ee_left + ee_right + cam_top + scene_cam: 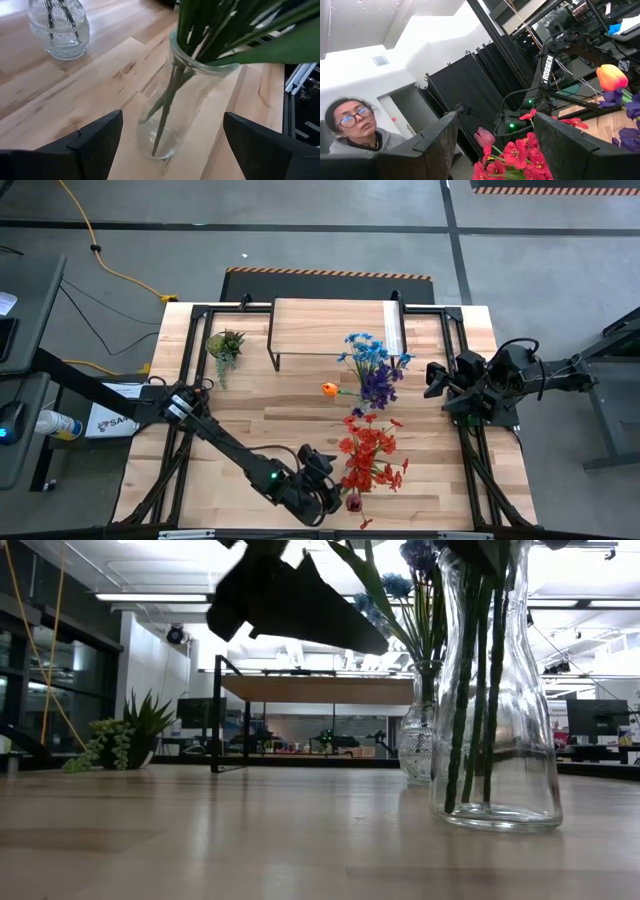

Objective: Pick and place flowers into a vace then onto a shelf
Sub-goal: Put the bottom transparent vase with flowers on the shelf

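My left gripper (335, 492) is hanging with its dark fingers (95, 145) spread wide, released, one on either side of the clear smooth glass vase (172, 107) without touching it. That vase is standing upright near the front edge of the light-wood desk (250, 420), holding the red-bloomed artificial flowers (368, 452) on long green stems (167, 100). Behind it a ribbed glass vase (59, 27) is carrying the blue and purple flowers (372, 368), with one orange bloom (329, 389) leaning out (toward the small spiky green plant's (226, 345) side). The low light-wood shelf on black metal legs (330, 325) is sitting at the desk's far edge. My right gripper (436, 378) is waiting beside the blue bunch, fingers parted and grasping nothing. A person in glasses (350, 127) is showing in the right wrist view.
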Action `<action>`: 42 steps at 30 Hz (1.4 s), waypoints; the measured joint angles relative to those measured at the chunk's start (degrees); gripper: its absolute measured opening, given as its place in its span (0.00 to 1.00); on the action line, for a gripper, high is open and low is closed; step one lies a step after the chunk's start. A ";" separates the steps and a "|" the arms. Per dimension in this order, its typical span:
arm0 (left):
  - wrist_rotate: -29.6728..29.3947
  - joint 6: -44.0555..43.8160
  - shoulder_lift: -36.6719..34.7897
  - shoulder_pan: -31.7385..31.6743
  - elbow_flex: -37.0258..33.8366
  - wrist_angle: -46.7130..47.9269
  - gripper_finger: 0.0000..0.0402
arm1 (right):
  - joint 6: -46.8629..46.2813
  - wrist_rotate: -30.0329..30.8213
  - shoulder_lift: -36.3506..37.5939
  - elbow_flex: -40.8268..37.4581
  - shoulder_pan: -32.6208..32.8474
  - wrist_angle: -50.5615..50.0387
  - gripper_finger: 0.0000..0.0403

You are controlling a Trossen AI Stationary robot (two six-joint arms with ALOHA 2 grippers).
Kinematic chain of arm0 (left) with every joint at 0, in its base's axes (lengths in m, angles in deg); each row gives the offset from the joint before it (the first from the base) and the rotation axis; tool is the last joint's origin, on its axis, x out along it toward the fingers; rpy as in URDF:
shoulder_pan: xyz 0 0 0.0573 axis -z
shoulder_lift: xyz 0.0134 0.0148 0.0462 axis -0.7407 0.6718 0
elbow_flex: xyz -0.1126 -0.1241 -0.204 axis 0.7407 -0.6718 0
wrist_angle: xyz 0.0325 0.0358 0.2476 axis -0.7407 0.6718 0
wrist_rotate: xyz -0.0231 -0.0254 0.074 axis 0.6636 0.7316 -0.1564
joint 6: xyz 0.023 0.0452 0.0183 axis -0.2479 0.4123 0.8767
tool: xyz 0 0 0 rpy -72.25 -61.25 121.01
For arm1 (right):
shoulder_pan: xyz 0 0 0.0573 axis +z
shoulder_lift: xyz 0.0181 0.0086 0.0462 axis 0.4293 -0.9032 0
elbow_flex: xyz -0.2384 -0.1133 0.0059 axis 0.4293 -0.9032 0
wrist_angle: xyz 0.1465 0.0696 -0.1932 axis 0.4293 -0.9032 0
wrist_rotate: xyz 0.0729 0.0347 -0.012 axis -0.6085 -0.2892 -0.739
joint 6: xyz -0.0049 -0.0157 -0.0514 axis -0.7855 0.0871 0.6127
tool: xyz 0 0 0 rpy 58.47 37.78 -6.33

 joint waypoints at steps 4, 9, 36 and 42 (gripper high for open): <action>1.96 1.07 0.00 -0.99 0.00 -0.40 0.94 | -0.02 0.02 0.00 0.00 0.00 0.00 0.63; 3.78 2.91 0.61 -1.24 -0.15 -2.63 0.94 | -0.04 0.07 0.00 0.00 0.00 0.02 0.63; 9.74 12.19 0.68 -6.49 -0.02 -8.43 0.94 | 0.48 0.15 0.00 0.00 -0.02 0.01 0.63; 9.75 12.19 0.68 -6.44 -0.02 -8.11 0.94 | 1.04 0.15 0.00 0.00 -0.02 0.01 0.63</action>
